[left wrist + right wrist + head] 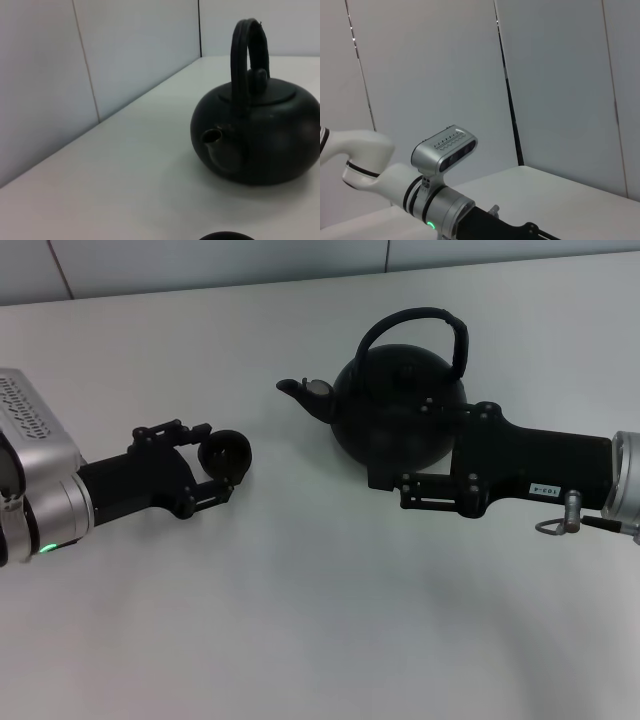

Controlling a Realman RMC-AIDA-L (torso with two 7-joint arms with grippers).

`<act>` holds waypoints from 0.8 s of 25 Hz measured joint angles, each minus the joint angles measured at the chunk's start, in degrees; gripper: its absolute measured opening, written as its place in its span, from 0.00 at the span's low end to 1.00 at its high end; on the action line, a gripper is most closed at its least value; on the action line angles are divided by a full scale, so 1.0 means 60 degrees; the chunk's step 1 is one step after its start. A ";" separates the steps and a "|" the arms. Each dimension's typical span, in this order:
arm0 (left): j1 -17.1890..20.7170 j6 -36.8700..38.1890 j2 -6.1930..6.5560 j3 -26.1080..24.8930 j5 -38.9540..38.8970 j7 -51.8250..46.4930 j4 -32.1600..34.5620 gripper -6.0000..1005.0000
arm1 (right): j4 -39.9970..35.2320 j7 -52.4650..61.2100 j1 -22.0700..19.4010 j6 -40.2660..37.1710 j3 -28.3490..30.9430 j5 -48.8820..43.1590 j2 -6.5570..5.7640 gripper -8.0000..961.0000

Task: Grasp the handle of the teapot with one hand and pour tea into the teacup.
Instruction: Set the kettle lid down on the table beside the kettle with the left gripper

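Observation:
The black teapot [385, 405] stands on the white table, its spout pointing toward the teacup. Its arched handle [425, 316] stands upright and free. My right gripper [415, 448] is open and hovers high at the teapot on the side away from the spout, not on the handle. The small dark teacup [230, 452] sits between the fingers of my left gripper [217, 462], which looks shut on it. The left wrist view shows the teapot [265, 135], its handle [245, 60] and the teacup's rim [226, 236] at the picture's edge.
The white table [300, 620] runs back to a pale panelled wall [125, 65]. The right wrist view shows only my left arm [440, 205] and the wall behind it.

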 joint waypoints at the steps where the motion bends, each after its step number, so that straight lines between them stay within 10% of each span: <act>1: 0.0000 0.0000 0.0000 0.0000 0.0000 0.0000 0.0000 0.68 | 0.0000 -0.0001 0.0001 -0.0001 0.0000 0.0000 -0.0001 0.72; 20: -0.0116 -0.0312 0.0020 0.0346 0.0002 -0.0573 -0.0011 0.73 | -0.0027 -0.0057 0.0015 0.0000 0.0000 -0.0045 -0.0016 0.71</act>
